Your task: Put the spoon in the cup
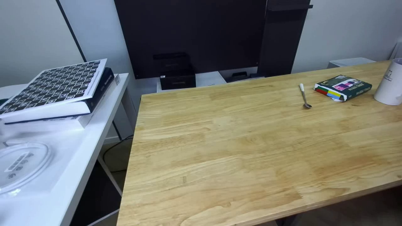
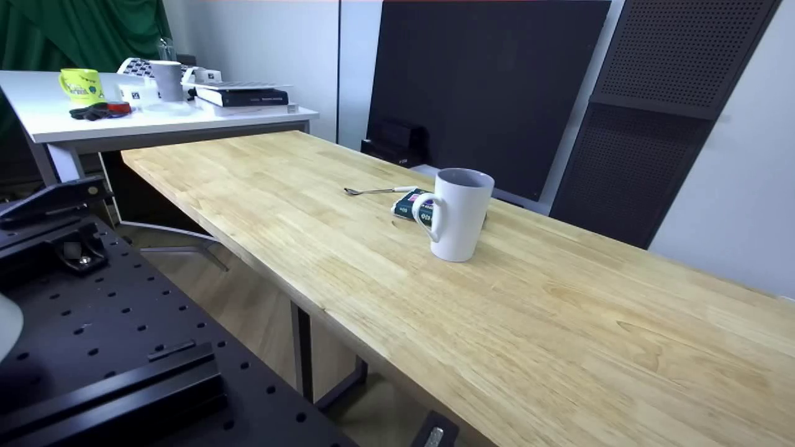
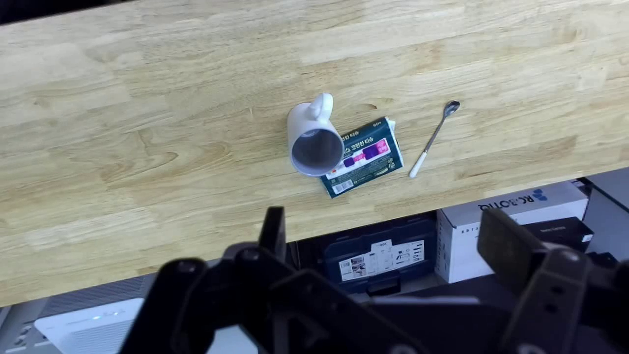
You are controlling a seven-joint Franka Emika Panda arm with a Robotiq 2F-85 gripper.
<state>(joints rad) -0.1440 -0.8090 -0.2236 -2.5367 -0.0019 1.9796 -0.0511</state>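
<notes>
The spoon lies flat on the wooden table in both exterior views (image 1: 304, 96) (image 2: 377, 191) and in the wrist view (image 3: 434, 136). It has a grey metal stem, small bowl and white handle end. The white cup stands upright on the table in both exterior views (image 1: 388, 86) (image 2: 459, 220); the wrist view shows it from above (image 3: 298, 127), with a grey inside and handle. The spoon lies outside the cup, beyond the box from it. My gripper (image 3: 389, 238) is open, fingers wide apart with nothing between them, high above the table. It is not seen in the exterior views.
A flat green multicoloured box (image 1: 345, 88) lies between cup and spoon; it shows in the wrist view (image 3: 366, 160). The wooden table (image 1: 235, 150) ends before cartons (image 3: 511, 211) and a dark case (image 3: 383, 253). A white side table (image 1: 97, 125) bears books (image 1: 56, 91).
</notes>
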